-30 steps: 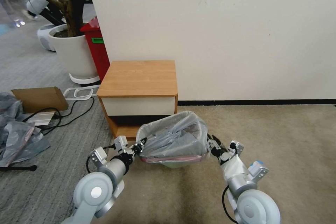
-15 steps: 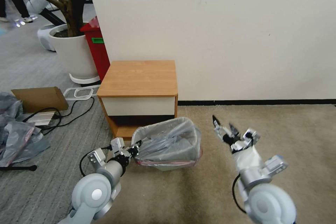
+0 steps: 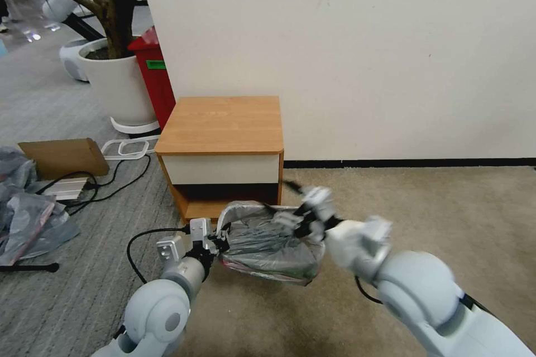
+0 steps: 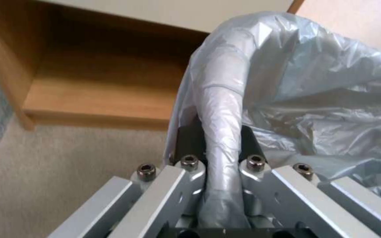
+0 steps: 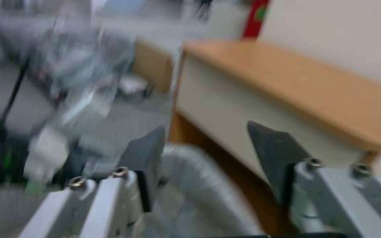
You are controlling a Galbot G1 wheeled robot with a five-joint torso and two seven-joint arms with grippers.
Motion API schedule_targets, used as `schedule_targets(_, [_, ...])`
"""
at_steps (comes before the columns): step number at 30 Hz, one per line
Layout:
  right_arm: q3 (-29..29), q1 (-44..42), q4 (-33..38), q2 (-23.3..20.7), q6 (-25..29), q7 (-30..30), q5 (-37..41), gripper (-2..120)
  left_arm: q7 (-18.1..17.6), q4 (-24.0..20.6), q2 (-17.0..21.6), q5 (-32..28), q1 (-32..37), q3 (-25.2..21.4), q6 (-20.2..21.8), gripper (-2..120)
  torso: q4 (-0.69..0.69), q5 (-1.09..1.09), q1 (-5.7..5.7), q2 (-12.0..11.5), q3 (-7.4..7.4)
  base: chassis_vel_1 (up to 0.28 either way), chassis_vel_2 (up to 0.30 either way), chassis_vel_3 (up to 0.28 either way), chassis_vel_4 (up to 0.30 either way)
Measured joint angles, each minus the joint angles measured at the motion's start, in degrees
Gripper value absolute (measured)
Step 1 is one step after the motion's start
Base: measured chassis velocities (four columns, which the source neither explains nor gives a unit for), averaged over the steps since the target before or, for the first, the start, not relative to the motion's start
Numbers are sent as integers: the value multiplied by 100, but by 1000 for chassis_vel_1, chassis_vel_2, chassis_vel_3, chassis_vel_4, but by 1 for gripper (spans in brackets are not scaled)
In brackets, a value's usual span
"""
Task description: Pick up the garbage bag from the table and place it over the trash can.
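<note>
- The garbage bag (image 3: 267, 242) is draped over the trash can (image 3: 262, 274), which stands on the carpet just in front of the surface (image 3: 223, 122), by its open lower shelf (image 4: 98, 96). The can is almost wholly covered.
- The can's long axis runs side to side across my front, parallel to the surface's front edge; its mouth faces up, tipped a little toward me. The bag's pinkish-red rim band hangs along the near side.
- My left end effector (image 3: 220, 244) sits at the can's left end, its fingers (image 4: 186, 142) pinching the bag-covered rim.
- My right end effector (image 3: 298, 217) is over the can's far right corner, near the surface's front right corner; its fingers (image 5: 278, 155) are spread, one on either side of the wrapped rim, and I cannot tell whether they touch it.
- Half a second ago my right end effector was lower, clear to the right of the can; it has risen and swung back in over the rim.
- The left one holds the same grip as before.
</note>
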Motion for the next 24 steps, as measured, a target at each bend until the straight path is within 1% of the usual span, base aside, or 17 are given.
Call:
schedule_targets(1, [-332,278,-71,-12,-282,15,-131,44,38,-24,16,97,5,17,-23,4,-1,0,0,0,0,0,0,0,0])
schedule_targets(2, [-543,441,-121,-7,-504,29,-179,39,63,-37,26,166,10,27,-39,4,-2,0,0,0,0,0,0,0,0])
schedule_targets(3, [-543,441,-121,-7,-504,29,-179,39,63,-37,26,166,10,27,-39,4,-2,0,0,0,0,0,0,0,0])
schedule_targets(4, [-740,599,-175,18,-803,52,-225,32,108,-51,37,272,18,37,-61,4,-2,0,0,0,0,0,0,0,0])
schedule_targets(5, [-863,715,-218,37,-996,70,-246,29,150,-54,45,360,26,42,-84,4,-2,0,0,0,0,0,0,0,0])
schedule_targets(6, [-863,715,-218,37,-996,70,-246,29,150,-54,45,360,26,42,-84,4,-2,0,0,0,0,0,0,0,0])
schedule_targets(7, [-973,815,-271,45,-1112,79,-261,21,195,-61,51,452,35,49,-113,4,-2,0,0,0,0,0,0,0,0])
schedule_targets(9, [-1155,981,-401,50,-1173,92,-356,13,264,-82,60,607,49,67,-163,4,-2,0,0,0,0,0,0,0,0])
schedule_targets(10, [-1155,981,-401,50,-1173,92,-356,13,264,-82,60,607,49,67,-163,4,-2,0,0,0,0,0,0,0,0])
schedule_targets(11, [-1221,1033,-461,49,-1179,102,-378,10,280,-89,60,648,54,74,-175,4,-2,0,0,0,0,0,0,0,0])
schedule_targets(12, [-1351,1125,-567,50,-1181,135,-417,3,310,-103,63,720,63,89,-198,4,-2,0,0,0,0,0,0,0,0])
schedule_targets(13, [-1445,1184,-658,60,-1181,185,-446,0,333,-119,66,779,68,103,-214,4,-3,0,0,0,0,0,0,0,0])
schedule_targets(15, [-1492,1211,-713,70,-1181,215,-458,0,350,-127,69,819,70,114,-226,4,-2,0,0,0,0,0,0,0,0])
schedule_targets(18, [-1672,1340,-1023,145,-1179,310,-529,0,422,-167,73,1002,79,175,-280,4,-2,0,0,0,0,0,0,0,0])
schedule_targets(24, [-1774,1405,-1322,205,-1168,327,-673,0,464,-236,69,1108,85,222,-302,4,-2,0,0,0,0,0,0,0,0])
